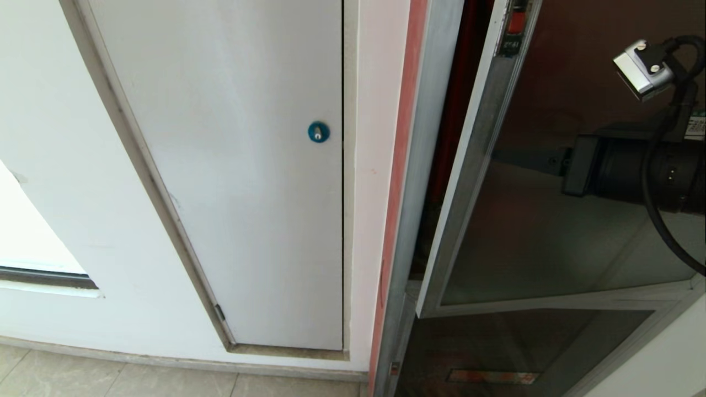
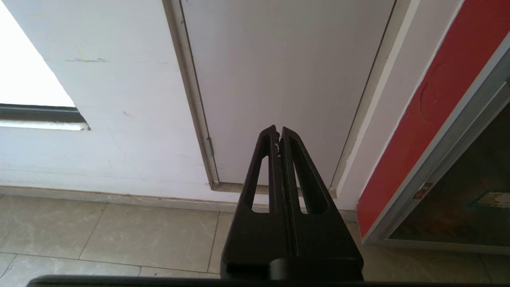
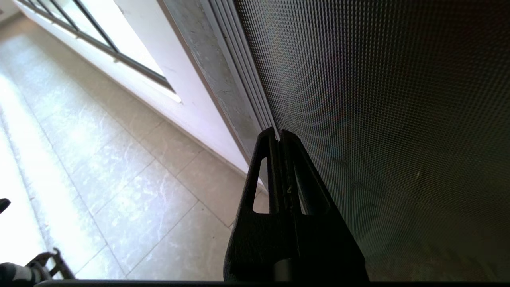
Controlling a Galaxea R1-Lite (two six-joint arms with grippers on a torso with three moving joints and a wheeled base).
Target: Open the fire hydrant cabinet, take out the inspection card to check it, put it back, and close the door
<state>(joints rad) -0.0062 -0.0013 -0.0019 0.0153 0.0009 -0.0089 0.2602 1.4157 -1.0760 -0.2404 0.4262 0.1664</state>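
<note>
Dark tinted glass door in silver metal frame point(image 1: 551, 231) standing ajar at 3 o'clock, red cabinet interior point(image 1: 458, 110) showing through gap. Right gripper point(image 3: 279, 133), fingers pressed together, nosing against door's frame edge (likely pushing it shut, not grasping). Left gripper point(image 2: 278, 130) parked, fingers pressed together, facing plain white panel door point(image 1: 248, 165). Inspection card not showing.

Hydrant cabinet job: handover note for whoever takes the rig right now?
Right gripper: shut, empty, tips at the door by its silver frame edge.
Left gripper: shut, empty, parked facing the white panel door.
The fire hydrant cabinet shows red through the gap; the door stands partly open.
Inspection card: not visible.
Left: any card steps still outstanding, then shut the door.
</note>
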